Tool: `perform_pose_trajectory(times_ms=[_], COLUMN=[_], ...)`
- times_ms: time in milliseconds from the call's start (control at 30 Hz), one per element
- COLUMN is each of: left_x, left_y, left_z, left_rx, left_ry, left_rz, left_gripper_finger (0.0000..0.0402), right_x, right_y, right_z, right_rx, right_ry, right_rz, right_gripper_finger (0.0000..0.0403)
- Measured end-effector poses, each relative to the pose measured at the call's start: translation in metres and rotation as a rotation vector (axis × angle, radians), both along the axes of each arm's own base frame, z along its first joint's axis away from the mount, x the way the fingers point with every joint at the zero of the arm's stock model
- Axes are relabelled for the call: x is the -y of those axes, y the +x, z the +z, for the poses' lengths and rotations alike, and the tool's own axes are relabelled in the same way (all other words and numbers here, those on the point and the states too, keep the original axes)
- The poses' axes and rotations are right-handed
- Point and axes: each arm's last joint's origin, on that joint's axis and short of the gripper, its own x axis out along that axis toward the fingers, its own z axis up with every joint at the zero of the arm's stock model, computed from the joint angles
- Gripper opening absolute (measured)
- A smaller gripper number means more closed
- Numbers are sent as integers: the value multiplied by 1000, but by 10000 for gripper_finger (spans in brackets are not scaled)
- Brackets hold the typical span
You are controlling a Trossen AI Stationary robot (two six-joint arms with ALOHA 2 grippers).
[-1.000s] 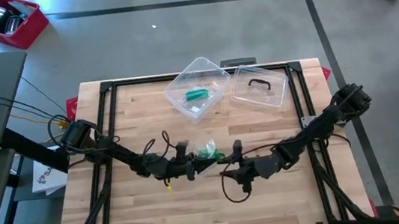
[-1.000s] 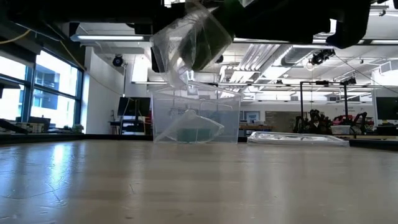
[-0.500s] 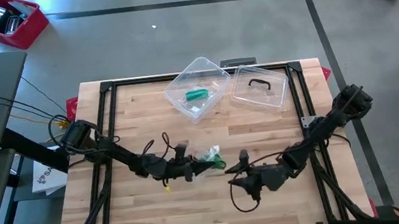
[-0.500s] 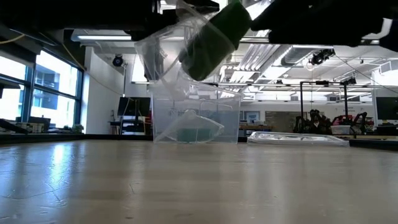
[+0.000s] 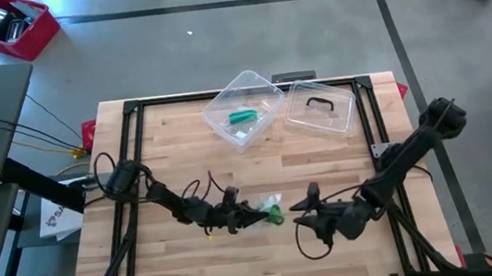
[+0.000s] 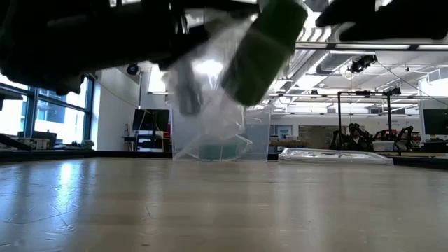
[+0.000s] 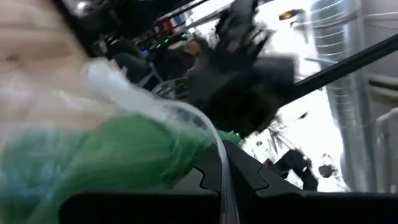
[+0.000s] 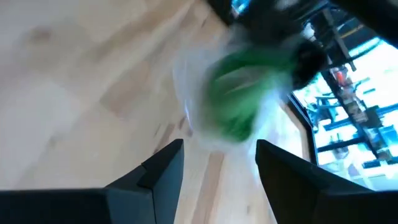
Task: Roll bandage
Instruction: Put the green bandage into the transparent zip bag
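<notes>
My wooden table (image 5: 165, 156) carries a clear tub (image 5: 243, 109) at its far edge, a green roll (image 5: 243, 117) inside it. Just beside the tub lies its clear lid (image 5: 320, 110), flat on the boards.

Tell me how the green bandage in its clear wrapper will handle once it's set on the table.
The green bandage looks like a cylinder, so it may roll if laid on its side. Its clear wrapper hangs loose and crumpled from the left claw, so it is probably floppy and slippery. The right claw is open, apart from it.
</notes>
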Motion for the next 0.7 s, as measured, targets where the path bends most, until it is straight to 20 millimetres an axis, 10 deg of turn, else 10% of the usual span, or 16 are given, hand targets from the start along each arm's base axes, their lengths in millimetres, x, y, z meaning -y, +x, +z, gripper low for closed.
perform_pose_trajectory(times_ms=[233, 433, 700], left_x=[-5, -4, 3], left_y=[2, 11, 34], left_z=[-3, 7, 33], left_rx=[-8, 36, 140], left_ry=[-10, -4, 37], left_rz=[13, 4, -78], left_gripper_finger=[0, 0, 0], right_x=[9, 21, 37], right_y=[-4, 20, 53], right_z=[34, 21, -12], right_rx=[85, 59, 47], right_ry=[256, 367, 394], right_rz=[74, 107, 17], right_gripper_finger=[153, 16, 3])
